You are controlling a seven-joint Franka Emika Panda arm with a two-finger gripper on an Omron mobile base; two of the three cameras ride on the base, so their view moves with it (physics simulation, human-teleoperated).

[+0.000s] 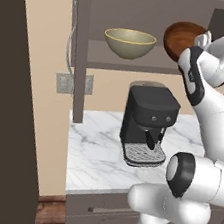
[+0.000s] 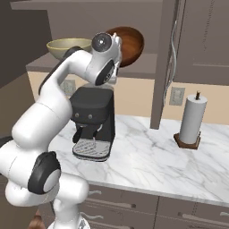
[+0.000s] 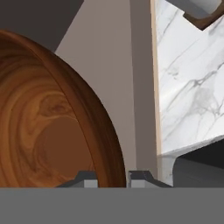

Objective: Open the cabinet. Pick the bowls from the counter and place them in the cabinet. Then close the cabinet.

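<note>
Up above, the cabinet (image 1: 80, 49) stands open, its dark frame post running down to the desk (image 1: 97, 157), and its right door (image 2: 163, 67) is swung outward with the curved silver handle showing along its edge. On the shelf (image 1: 125, 64) inside sits the pale olive-yellow bowl (image 1: 130, 43), upright and toward the left. The reddish-brown bowl (image 1: 179, 37) is at the right of that shelf space, tipped up on edge with its hollow facing the arm, well apart from the yellow one. The fingers (image 3: 113, 178) are pinched on the brown bowl's rim, one tip on the inside of the wall and the other on the outside, so the bowl is held by its edge; whether its lower side touches the shelf I cannot tell. Below, on the white marble desk, a black coffee machine (image 1: 148, 123) stands under the shelf, and a paper towel roll (image 2: 192, 120) on its wooden stand sits farther right, beyond the open door.
</note>
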